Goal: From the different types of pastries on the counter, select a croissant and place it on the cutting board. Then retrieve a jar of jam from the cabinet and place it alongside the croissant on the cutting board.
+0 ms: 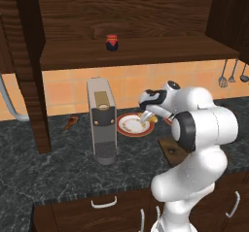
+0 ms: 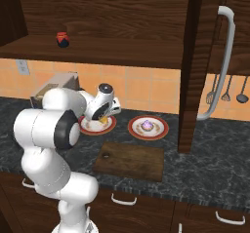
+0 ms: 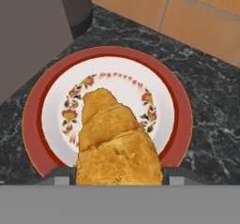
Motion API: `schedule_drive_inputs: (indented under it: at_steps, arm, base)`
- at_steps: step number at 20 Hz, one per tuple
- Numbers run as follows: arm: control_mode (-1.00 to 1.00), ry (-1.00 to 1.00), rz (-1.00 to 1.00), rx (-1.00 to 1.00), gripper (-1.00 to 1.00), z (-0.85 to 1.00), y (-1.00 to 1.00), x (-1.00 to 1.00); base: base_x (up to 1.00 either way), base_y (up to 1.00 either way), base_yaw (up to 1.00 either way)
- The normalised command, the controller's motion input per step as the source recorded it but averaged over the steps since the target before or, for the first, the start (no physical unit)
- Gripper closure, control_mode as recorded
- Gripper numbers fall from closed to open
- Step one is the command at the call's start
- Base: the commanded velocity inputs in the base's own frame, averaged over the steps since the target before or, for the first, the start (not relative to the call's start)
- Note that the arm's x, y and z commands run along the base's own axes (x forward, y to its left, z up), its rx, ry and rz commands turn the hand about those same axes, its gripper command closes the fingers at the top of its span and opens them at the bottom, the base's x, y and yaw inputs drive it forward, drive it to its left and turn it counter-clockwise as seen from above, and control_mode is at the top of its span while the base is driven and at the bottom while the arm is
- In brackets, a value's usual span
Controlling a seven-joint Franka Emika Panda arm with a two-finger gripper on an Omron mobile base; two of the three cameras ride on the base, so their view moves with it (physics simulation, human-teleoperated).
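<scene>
At the bottom centre of the hand view, the croissant [image 3: 115, 148] sits clamped between the two fingers [image 3: 61, 175], above the red-rimmed plate [image 3: 185, 120] on the dark table [image 3: 211, 82]. In the right base view the gripper [image 2: 103, 117] hangs over that plate; the cutting board [image 2: 131, 161] lies lower centre, the jar of jam [image 2: 62, 39] upper left on the cabinet shelf [image 2: 122, 51].

Claw [image 2: 102, 116] over left plate [image 2: 89, 126]; cupcake [image 2: 148, 126] on right plate [image 2: 161, 128].
</scene>
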Motion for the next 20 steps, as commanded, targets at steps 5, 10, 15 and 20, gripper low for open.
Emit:
schedule_drive_inputs:
  at_steps: [5,10,15,20]
  arm:
    - [-1.0,-0.02,0.0,0.01,1.0,-0.07,-0.87,-0.99]
    - [-1.0,-0.01,0.0,0.0,1.0,-0.21,-0.81,-1.0]
    - [-1.0,0.05,0.02,-0.06,1.0,-0.42,-0.58,-0.85]
    - [-1.0,0.01,0.0,-0.01,1.0,-0.04,-0.21,-0.13]
  base:
    - [0.0,0.0,0.0]
    - [0.0,0.0,0.0]
    - [0.0,0.0,0.0]
    - [0.0,0.0,0.0]
